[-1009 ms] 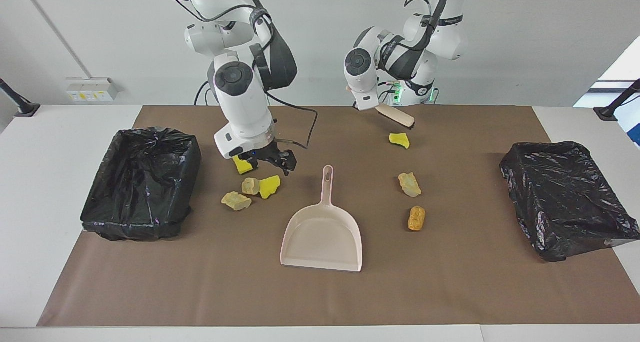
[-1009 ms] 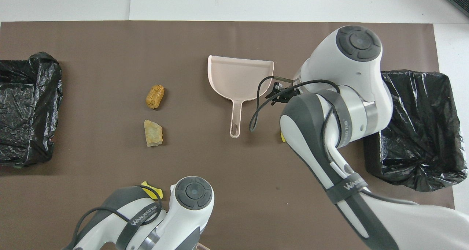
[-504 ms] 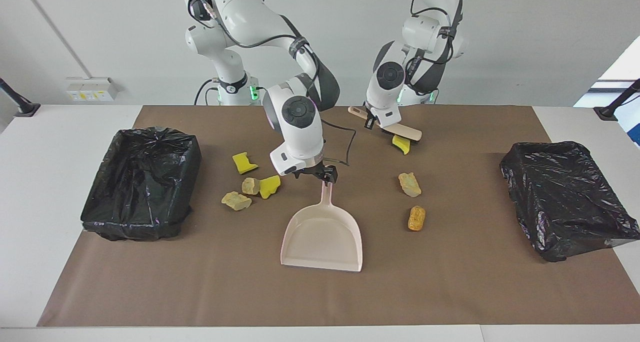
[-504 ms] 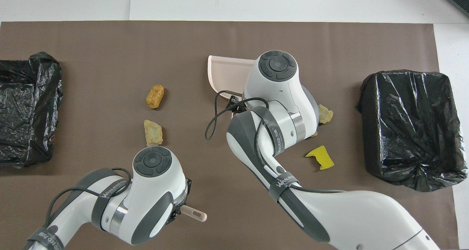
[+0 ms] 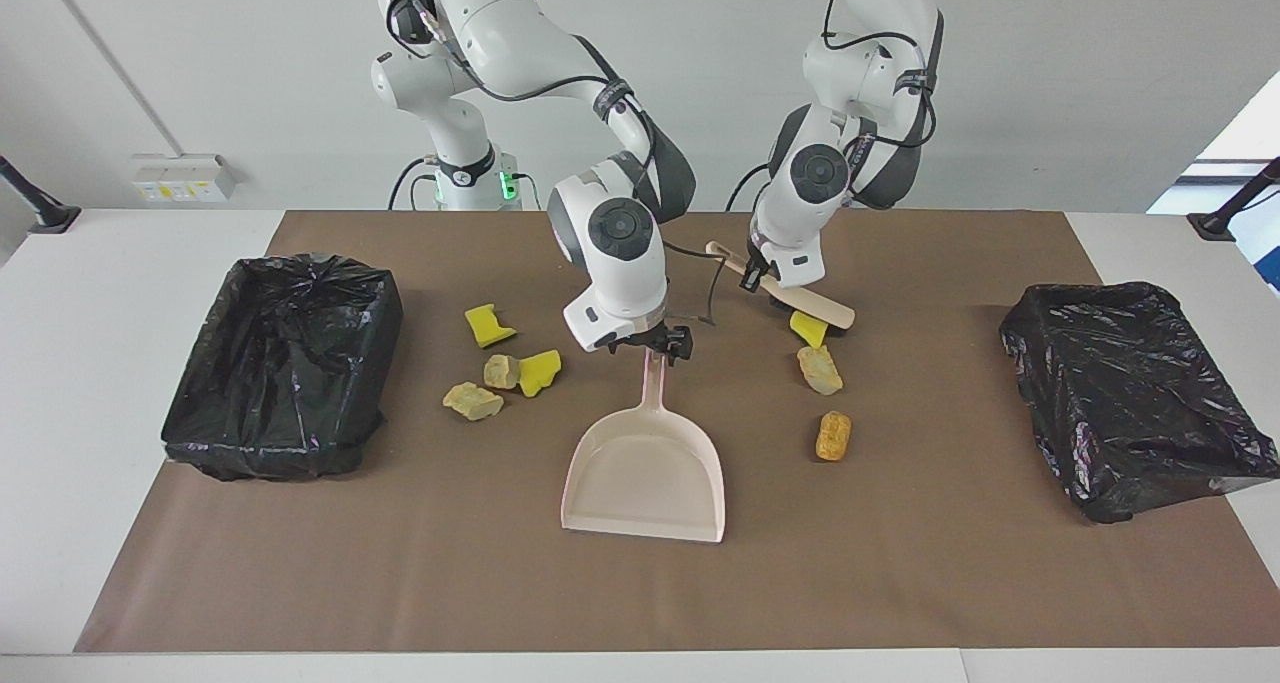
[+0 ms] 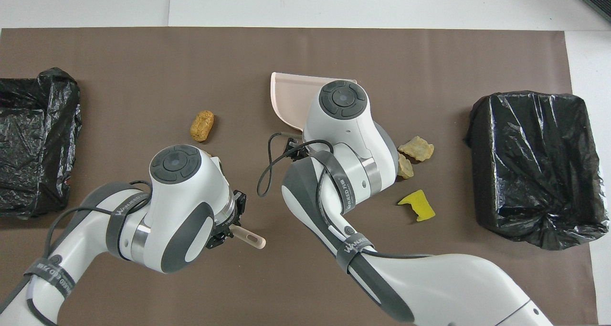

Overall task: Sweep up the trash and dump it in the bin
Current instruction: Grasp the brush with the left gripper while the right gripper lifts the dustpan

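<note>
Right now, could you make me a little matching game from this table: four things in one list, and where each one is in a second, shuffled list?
Things:
1. brush
2. dustpan
3. orange-brown lump
4. black-lined bin

Places:
A. at the right arm's end of the table
B. held in the left gripper, against a yellow sponge bit
C. lying alone, farther from the robots than a tan foam chunk
D. flat mid-table, its handle under the right gripper

Pairs: 1-B, 2-D, 3-C, 4-A
</note>
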Motion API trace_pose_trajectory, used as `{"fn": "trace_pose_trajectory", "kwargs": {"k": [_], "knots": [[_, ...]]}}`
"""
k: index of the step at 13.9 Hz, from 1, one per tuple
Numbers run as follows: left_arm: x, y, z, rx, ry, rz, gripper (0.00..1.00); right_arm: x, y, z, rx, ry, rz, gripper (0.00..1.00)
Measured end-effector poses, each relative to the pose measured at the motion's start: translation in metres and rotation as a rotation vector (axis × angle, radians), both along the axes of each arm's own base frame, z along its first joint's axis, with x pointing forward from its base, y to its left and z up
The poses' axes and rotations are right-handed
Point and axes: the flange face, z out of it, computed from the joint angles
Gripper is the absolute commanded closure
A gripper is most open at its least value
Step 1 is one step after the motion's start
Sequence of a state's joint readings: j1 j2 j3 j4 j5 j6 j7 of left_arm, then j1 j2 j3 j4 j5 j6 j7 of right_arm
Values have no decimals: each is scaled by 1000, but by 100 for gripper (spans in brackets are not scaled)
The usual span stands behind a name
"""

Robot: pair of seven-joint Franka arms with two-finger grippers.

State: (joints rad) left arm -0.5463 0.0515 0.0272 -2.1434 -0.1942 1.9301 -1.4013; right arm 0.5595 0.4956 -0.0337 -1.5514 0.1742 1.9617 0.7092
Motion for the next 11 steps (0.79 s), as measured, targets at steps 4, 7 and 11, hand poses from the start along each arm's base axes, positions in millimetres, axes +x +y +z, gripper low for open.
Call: {"fn": "trace_pose_trajectory", "kwargs": {"k": [4,7,11], "knots": [[26,18,8,-29,-17,-147,100,-1,-3,-7,1,-2,22,37],[30,40,21,-73,18,-273,100,-1,-3,-8,1,-3,26,100],[31,75,38,-146,48,-444,100,-1,-4,-8,0,-2,25,100]]}}
